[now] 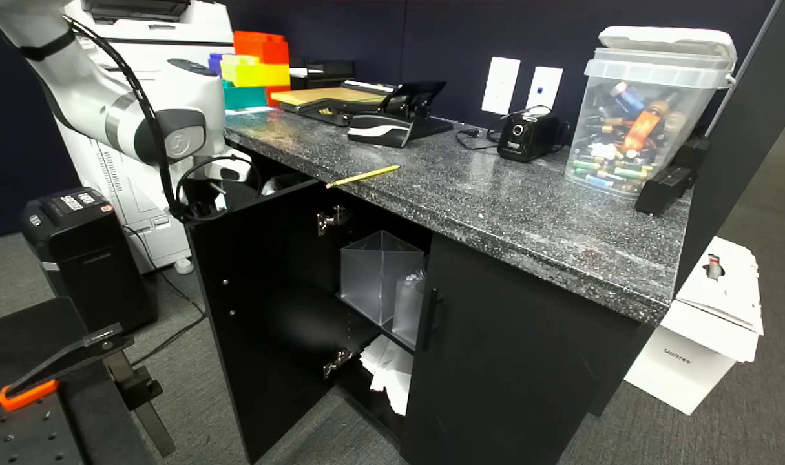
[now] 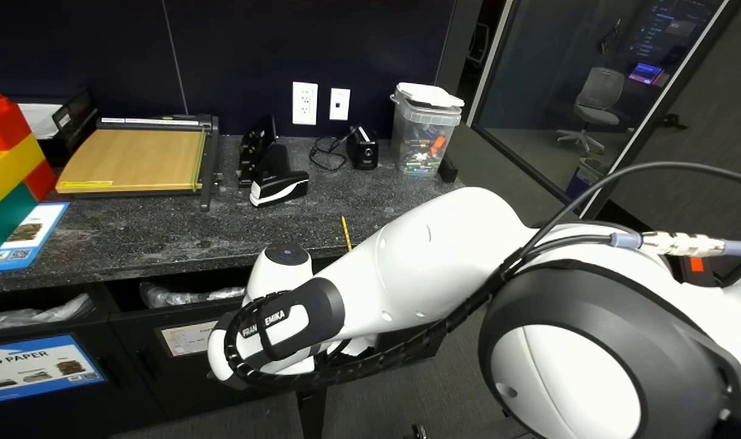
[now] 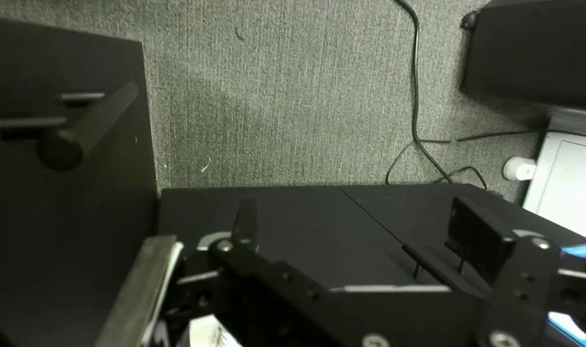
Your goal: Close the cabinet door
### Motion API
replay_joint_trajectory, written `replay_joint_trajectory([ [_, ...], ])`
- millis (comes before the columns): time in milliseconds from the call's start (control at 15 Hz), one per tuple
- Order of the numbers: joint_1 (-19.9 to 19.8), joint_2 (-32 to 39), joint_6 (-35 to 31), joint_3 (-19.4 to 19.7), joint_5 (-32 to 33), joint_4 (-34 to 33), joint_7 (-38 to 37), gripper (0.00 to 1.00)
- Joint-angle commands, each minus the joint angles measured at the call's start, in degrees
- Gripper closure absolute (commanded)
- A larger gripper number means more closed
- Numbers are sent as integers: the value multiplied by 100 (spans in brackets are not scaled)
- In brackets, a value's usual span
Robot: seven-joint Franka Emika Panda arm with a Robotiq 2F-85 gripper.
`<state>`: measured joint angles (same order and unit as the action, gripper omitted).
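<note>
Wrist view, closest to the lens: the gripper [image 3: 361, 226] has its fingers spread well apart, nothing pinched between them. Just past them, to one side, the cabinet door [image 3: 104, 207] shows its outer face, with a bar handle [image 3: 97, 120] on two posts near its free edge. Whether the gripper touches the door I cannot tell.

In an exterior view the door [image 1: 263, 323] stands swung wide from the black cabinet [image 1: 515, 342], hung on an upper hinge [image 1: 329, 220] and a lower hinge [image 1: 338, 363]. It looks a stiff, flat board with real weight, but the hinges should carry that — so no grip is called for, I judge, only a steady push. Best place: the outer face beside the handle, where leverage is good; close to the hinges it would feel far heavier. The matte surface may let fingertips skate, so contact ought to follow the arc, with the handle as a catch if they slip. Nothing about the door seems fragile, though a hard shove could slam it.

Deeper in stands a clear box [image 1: 367, 278], with white paper [image 1: 393, 378] lower down — worth watching, should a sheet jut into the door's path. Above, on the granite top [image 1: 470, 194], a pencil [image 1: 363, 176] sits at the front rim, one end seemingly overhanging; a jolt might drop it.
</note>
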<state>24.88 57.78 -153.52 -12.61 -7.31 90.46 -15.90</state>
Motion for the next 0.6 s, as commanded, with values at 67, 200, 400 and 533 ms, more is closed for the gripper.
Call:
replay_joint_trajectory([
  [67, -287, -627, 14, 149, -126, 1336, -35, 0],
  [200, -291, -775, -84, 495, 44, 1684, -51, 0],
  [400, -299, -1073, -344, 1147, 381, 1914, -81, 0],
  [533, -249, -1207, -536, 1585, 647, 1912, -153, 0],
])
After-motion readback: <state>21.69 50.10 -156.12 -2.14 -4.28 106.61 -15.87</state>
